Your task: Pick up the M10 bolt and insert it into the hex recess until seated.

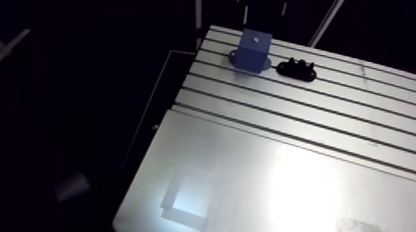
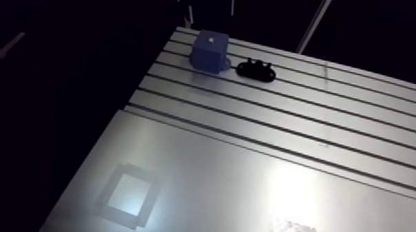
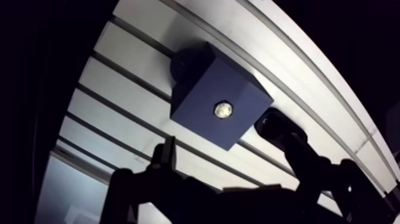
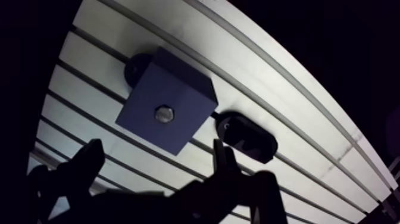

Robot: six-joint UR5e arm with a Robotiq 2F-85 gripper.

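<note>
claw [image 4: 158, 149] spread and empty over the blue block [image 4: 178, 89], the bolt [image 4: 164, 114] seated in its top; a black holder [image 4: 247, 137] lies just beside it on the desk [image 4: 268, 89].

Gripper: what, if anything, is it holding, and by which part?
Nothing. The gripper has its fingers apart and empty; the bolt sits in the block.
</note>
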